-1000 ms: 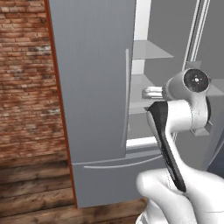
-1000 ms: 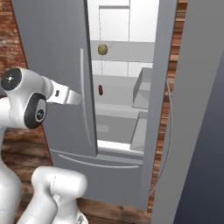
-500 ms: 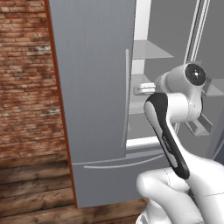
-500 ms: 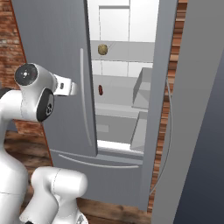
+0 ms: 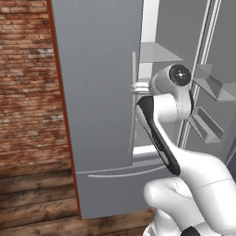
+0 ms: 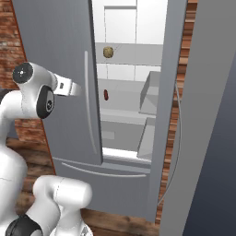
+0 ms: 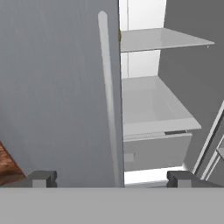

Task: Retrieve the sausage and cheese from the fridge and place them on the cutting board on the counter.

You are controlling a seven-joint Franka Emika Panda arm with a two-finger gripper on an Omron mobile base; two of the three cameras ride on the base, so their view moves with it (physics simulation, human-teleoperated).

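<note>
The fridge (image 6: 60, 41) has its left door shut and its right door (image 6: 207, 115) swung open. Inside, the cheese (image 6: 108, 52) rests on an upper shelf and the sausage (image 6: 106, 95) lies on the shelf below it. My gripper (image 7: 111, 179) is open, its fingertips (image 7: 41, 178) set wide apart. It sits just in front of the shut door's long handle (image 7: 107, 87), left of the opening and apart from both foods. The gripper (image 5: 137, 86) hangs beside that handle (image 5: 133, 101). The cutting board and the counter are out of view.
A brick wall (image 5: 27, 83) stands left of the fridge, above a wooden floor (image 5: 32, 203). The open right door carries bins (image 5: 207, 124) close to my arm. Grey shelves (image 7: 153, 105) and a drawer (image 7: 157, 151) fill the fridge's lower inside.
My arm has swung left and up, bringing the hand closer to the shut door's handle. The jaws have stayed open. The cheese and sausage have not moved.
</note>
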